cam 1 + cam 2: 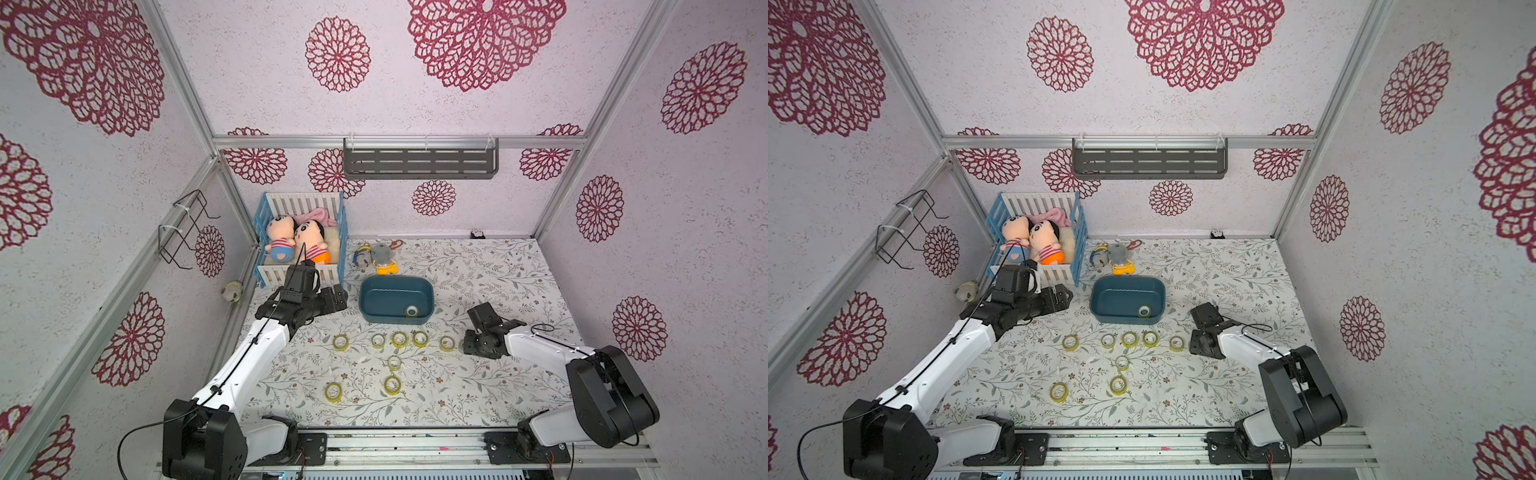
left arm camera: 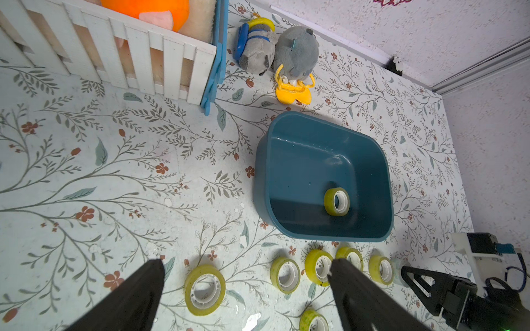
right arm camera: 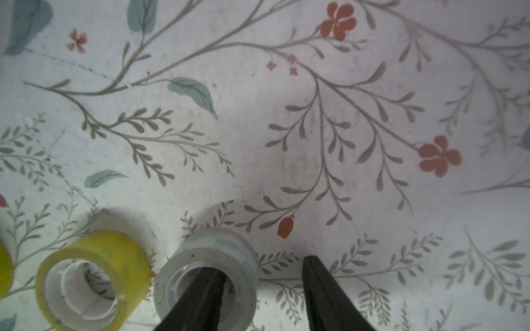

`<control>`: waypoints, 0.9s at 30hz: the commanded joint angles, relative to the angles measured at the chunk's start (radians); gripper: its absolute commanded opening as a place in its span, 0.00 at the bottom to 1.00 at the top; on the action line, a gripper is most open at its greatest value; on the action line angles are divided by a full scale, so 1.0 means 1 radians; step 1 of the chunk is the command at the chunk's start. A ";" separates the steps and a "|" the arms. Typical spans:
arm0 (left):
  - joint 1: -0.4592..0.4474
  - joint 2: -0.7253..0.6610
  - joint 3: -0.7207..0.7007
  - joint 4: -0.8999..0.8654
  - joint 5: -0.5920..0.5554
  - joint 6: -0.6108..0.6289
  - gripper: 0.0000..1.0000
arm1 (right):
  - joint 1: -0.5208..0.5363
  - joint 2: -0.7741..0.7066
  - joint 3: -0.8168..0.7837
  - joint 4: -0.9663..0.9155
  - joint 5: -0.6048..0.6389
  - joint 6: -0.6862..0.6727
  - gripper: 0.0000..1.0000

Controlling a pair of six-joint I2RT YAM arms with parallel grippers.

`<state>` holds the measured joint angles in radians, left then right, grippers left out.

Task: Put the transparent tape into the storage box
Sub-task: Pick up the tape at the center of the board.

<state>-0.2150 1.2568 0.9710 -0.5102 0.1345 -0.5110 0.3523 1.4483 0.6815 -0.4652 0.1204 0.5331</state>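
A clear transparent tape (image 3: 212, 252) roll lies flat on the floral table beside a yellow roll (image 3: 91, 269). My right gripper (image 3: 259, 265) is open and straddles its wall. One finger is inside the core and the other stands outside with a gap to the roll. In both top views the right gripper (image 1: 464, 345) points down just right of the row of rolls. The teal storage box (image 1: 397, 279) (image 2: 315, 119) holds one roll (image 2: 337, 201). My left gripper (image 2: 246, 262) is open and holds nothing, left of the box (image 1: 1127, 279).
Several yellow tape rolls (image 1: 340, 342) lie in a row and scattered in front of the box. A blue-and-white toy crib (image 1: 301, 232) with dolls stands at the back left. Small plush toys (image 1: 376, 257) lie behind the box. A grey shelf (image 1: 419, 162) hangs on the back wall.
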 commanded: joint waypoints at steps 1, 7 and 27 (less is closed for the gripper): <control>0.005 0.016 -0.004 0.024 0.013 -0.006 0.97 | -0.005 0.018 -0.029 0.007 0.016 0.000 0.37; 0.005 0.027 -0.001 0.021 0.013 -0.009 0.97 | -0.006 -0.045 -0.040 -0.013 0.035 0.013 0.10; -0.027 0.039 0.025 0.068 0.073 0.096 0.97 | -0.001 -0.177 0.291 -0.135 -0.147 -0.070 0.00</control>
<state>-0.2424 1.3109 0.9939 -0.5022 0.1623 -0.4419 0.3508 1.2564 0.9043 -0.6136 0.0513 0.4885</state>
